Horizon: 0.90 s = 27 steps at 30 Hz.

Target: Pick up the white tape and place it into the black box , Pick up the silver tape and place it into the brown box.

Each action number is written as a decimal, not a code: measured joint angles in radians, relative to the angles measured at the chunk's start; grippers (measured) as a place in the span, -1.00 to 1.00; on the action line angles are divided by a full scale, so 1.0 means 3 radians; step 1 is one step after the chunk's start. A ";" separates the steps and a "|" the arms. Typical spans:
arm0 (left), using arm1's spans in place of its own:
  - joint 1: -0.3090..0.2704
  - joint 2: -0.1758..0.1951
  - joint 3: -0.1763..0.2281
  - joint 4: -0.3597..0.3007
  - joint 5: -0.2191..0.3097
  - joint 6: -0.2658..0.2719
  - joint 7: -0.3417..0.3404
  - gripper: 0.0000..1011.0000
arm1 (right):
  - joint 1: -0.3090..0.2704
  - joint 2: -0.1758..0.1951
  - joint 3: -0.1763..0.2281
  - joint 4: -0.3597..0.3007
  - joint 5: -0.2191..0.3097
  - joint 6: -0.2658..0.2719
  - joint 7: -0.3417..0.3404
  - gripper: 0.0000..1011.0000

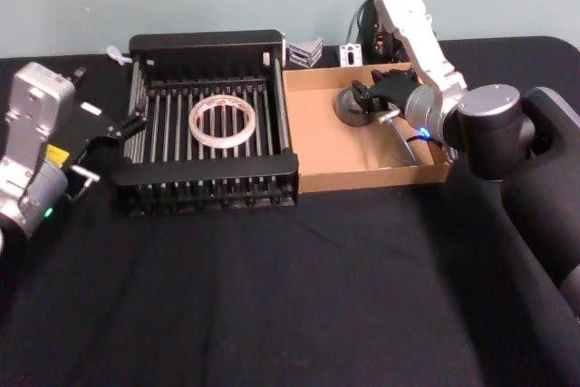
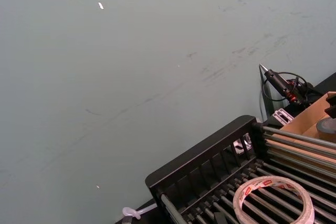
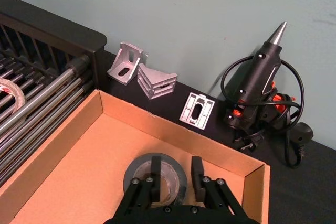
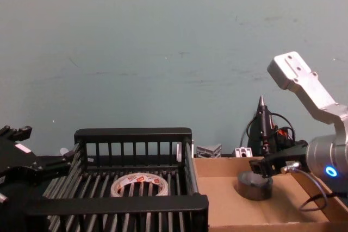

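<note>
Both tapes are lying in their boxes: white tape [image 1: 221,121] in the black box [image 1: 214,45], silver tape [image 3: 155,176] in the brown box [image 3: 58,156], right gripper [image 3: 174,169] fingers spreading open astride its wall.

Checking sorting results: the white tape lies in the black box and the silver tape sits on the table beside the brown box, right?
Not quite. The white tape does lie in the black box, but the silver tape sits inside the brown box, not on the table. The right wrist view shows it on the cardboard floor, with the right gripper open around it.
</note>
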 joint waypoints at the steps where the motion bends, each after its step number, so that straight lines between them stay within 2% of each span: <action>1: 0.0000 0.0000 0.0000 0.0000 0.0000 0.0000 0.0000 0.98 | 0.0000 0.0000 0.0000 0.0000 0.0001 0.0000 0.0000 -0.32; 5: 0.0000 0.0000 0.0000 0.0000 0.0000 0.0000 0.0000 0.98 | -0.0002 0.0001 0.0002 -0.0002 0.0005 0.0002 0.0000 -0.09; 6: 0.0000 0.0000 0.0000 0.0000 0.0000 0.0000 0.0000 0.98 | -0.0002 0.0002 0.0002 -0.0003 0.0007 0.0002 0.0000 0.05; 9: 0.0000 0.0000 0.0000 0.0000 0.0000 0.0000 0.0000 0.98 | -0.0002 0.0003 0.0003 -0.0003 0.0009 0.0003 0.0000 0.24; 12: 0.0000 0.0000 0.0000 0.0000 0.0000 0.0000 0.0000 0.98 | -0.0002 0.0003 0.0003 -0.0004 0.0009 0.0003 0.0000 0.37; 14: 0.0000 0.0000 0.0000 0.0000 0.0000 0.0000 0.0000 0.98 | -0.0002 0.0003 0.0003 -0.0005 0.0010 0.0004 0.0000 0.56; 16: 0.0000 0.0000 0.0000 0.0000 0.0000 0.0000 0.0000 0.98 | -0.0002 0.0002 0.0003 -0.0005 0.0011 0.0004 0.0000 0.58; 18: 0.0000 0.0000 0.0000 0.0000 0.0000 0.0000 0.0000 0.98 | -0.0002 0.0003 0.0003 -0.0006 0.0012 0.0004 0.0000 0.77; 19: 0.0000 0.0000 0.0000 0.0000 0.0000 0.0000 0.0000 0.98 | -0.0002 0.0003 0.0003 -0.0006 0.0012 0.0004 0.0000 0.77; 20: 0.0000 0.0000 0.0000 0.0000 0.0000 0.0000 0.0000 0.98 | -0.0002 0.0003 0.0003 -0.0007 0.0013 0.0004 0.0000 0.90; 22: 0.0000 0.0000 0.0000 0.0000 0.0000 0.0000 0.0000 0.98 | -0.0002 0.0002 0.0003 -0.0007 0.0013 0.0004 0.0000 0.98; 27: 0.0000 0.0000 0.0000 0.0000 0.0000 0.0000 0.0000 0.98 | -0.0002 0.0003 0.0003 -0.0007 0.0015 0.0004 0.0000 0.98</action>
